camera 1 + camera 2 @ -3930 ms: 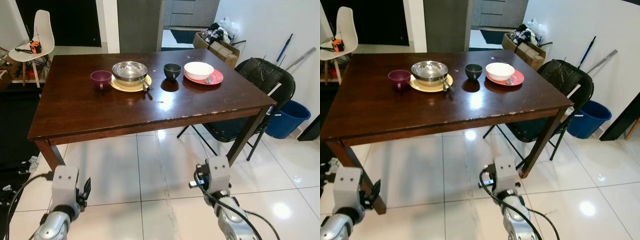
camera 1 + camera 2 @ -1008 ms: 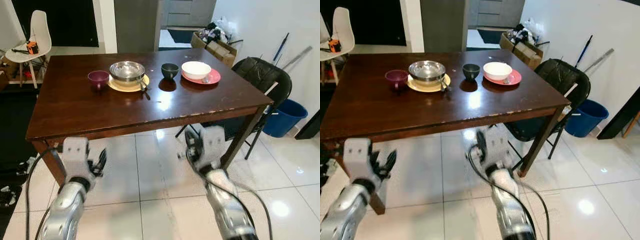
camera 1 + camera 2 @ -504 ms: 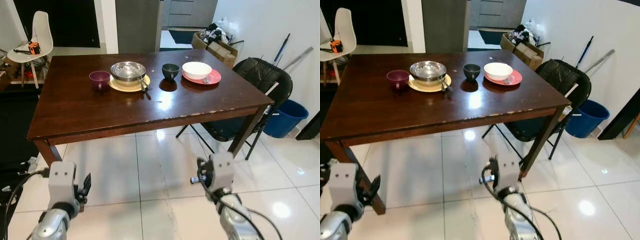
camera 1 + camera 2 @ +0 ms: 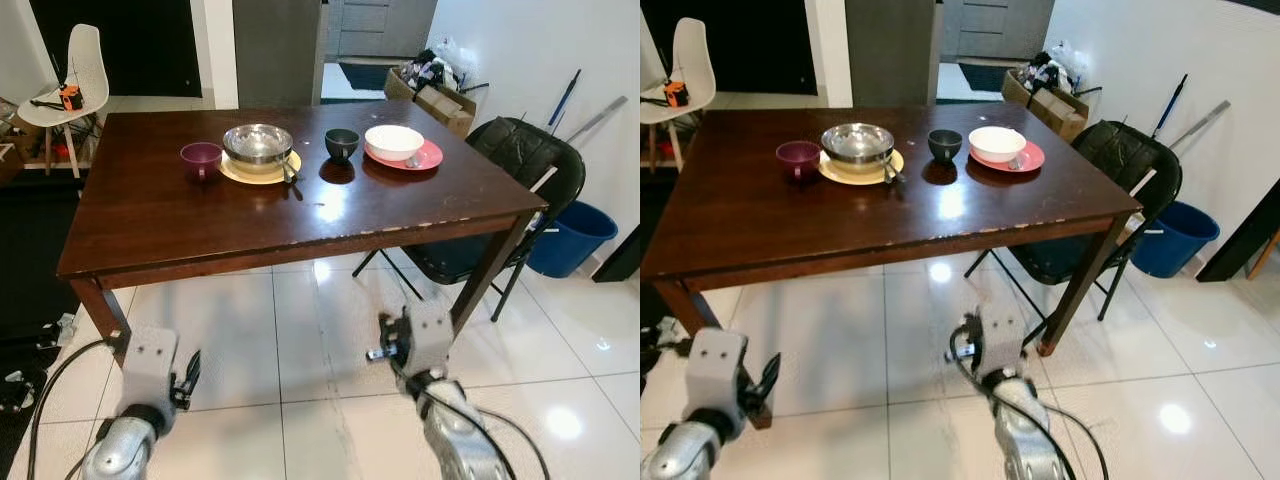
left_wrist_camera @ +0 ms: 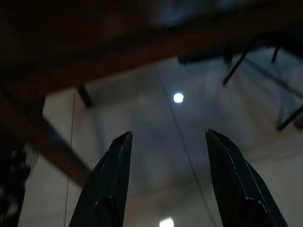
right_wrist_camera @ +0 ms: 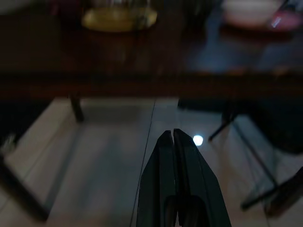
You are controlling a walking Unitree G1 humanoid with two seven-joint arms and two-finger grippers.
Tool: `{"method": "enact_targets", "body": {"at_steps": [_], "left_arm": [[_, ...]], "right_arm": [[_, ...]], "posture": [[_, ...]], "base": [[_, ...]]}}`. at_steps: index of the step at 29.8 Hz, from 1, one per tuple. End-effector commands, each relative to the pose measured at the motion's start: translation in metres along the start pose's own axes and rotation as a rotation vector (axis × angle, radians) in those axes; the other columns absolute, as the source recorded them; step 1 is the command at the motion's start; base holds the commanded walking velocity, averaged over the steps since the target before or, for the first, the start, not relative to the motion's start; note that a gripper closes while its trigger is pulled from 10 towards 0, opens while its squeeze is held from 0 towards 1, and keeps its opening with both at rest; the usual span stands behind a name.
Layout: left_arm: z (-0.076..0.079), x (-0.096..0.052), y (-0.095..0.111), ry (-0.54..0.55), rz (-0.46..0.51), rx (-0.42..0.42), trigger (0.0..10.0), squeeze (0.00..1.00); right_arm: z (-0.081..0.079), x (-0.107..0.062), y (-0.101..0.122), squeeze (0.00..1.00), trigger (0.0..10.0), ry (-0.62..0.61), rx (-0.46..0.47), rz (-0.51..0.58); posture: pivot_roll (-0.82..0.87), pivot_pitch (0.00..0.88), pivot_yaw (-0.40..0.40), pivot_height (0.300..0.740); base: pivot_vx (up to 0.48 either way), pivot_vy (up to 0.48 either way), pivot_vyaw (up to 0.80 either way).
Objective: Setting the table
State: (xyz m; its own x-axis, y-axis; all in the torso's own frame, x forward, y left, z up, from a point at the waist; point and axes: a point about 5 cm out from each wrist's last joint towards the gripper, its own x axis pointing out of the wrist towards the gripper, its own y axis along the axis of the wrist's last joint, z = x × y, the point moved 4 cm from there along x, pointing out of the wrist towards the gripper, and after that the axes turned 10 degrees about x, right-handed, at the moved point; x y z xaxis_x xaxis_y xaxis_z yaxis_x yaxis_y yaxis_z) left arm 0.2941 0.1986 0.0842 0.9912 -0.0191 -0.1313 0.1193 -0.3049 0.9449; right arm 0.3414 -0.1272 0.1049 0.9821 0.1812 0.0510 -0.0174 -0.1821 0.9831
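Observation:
On the dark wooden table (image 4: pixel 180 225) stand a purple cup (image 4: pixel 201 157), a steel bowl (image 4: pixel 258 142) on a yellow plate (image 4: pixel 236 172), a dark cup (image 4: pixel 342 143), and a white bowl (image 4: pixel 394 141) on a pink plate (image 4: pixel 431 158). Cutlery (image 4: pixel 289 172) lies beside the yellow plate. Both arms hang low over the floor, in front of and below the table edge. My left gripper (image 5: pixel 168 142) is open with nothing between its fingers. My right gripper (image 6: pixel 173 135) is shut and holds nothing; its view looks at the table edge.
A black folding chair (image 4: pixel 520 160) stands at the table's right side, with a blue bin (image 4: pixel 572 235) behind it. A white chair (image 4: pixel 75 75) is at the far left, a cardboard box (image 4: pixel 440 95) of clutter at the back. Glossy tiled floor (image 4: pixel 300 330) lies between me and the table.
A second ago both arms were raised near the table edge; they dropped low and now sit slightly higher again. The tableware has not moved.

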Motion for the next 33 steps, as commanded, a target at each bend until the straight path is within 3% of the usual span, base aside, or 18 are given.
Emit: {"method": "enact_targets", "body": {"at_steps": [1, 4, 7, 11, 17, 33], "left_arm": [[0.0, 0.004, 0.03, 0.008, 0.108, 0.009, 10.0, 0.0], [0.0, 0.004, 0.04, 0.007, 0.143, 0.008, 10.0, 0.0], [-0.019, 0.01, 0.09, 0.108, 0.292, 0.025, 10.0, 0.0], [-0.031, 0.01, 0.101, 0.172, 0.322, 0.007, 10.0, 0.0], [-0.034, 0.01, 0.095, 0.212, 0.299, 0.038, 10.0, 0.0], [-0.028, 0.01, 0.092, 0.195, 0.273, 0.032, 10.0, 0.0]], "right_arm": [[0.002, 0.005, 0.033, 0.0, 10.0, -0.023, -0.015, 0.125], [0.0, 0.007, 0.045, 0.0, 10.0, -0.02, -0.036, 0.164], [-0.004, 0.012, 0.088, 0.0, 10.0, -0.026, -0.05, 0.293], [-0.003, 0.013, 0.086, 0.0, 10.0, -0.023, -0.051, 0.281], [0.0, 0.01, 0.068, 0.0, 10.0, -0.04, -0.065, 0.218], [0.0, 0.009, 0.061, 0.0, 10.0, -0.031, -0.057, 0.18]], "posture": [[-0.01, 0.0, -0.008, 0.74], [-0.01, 0.0, -0.008, 0.74], [-0.01, 0.0, -0.011, 0.74], [-0.01, 0.0, -0.011, 0.74], [-0.01, 0.0, -0.007, 0.74], [-0.01, 0.0, -0.006, 0.74]], "base": [[0.0, 0.0, 0.0], [0.0, 0.0, 0.0], [0.0, 0.0, 0.0], [0.0, 0.0, 0.0], [0.467, 0.0, 0.0], [0.436, 0.0, 0.0]]}}
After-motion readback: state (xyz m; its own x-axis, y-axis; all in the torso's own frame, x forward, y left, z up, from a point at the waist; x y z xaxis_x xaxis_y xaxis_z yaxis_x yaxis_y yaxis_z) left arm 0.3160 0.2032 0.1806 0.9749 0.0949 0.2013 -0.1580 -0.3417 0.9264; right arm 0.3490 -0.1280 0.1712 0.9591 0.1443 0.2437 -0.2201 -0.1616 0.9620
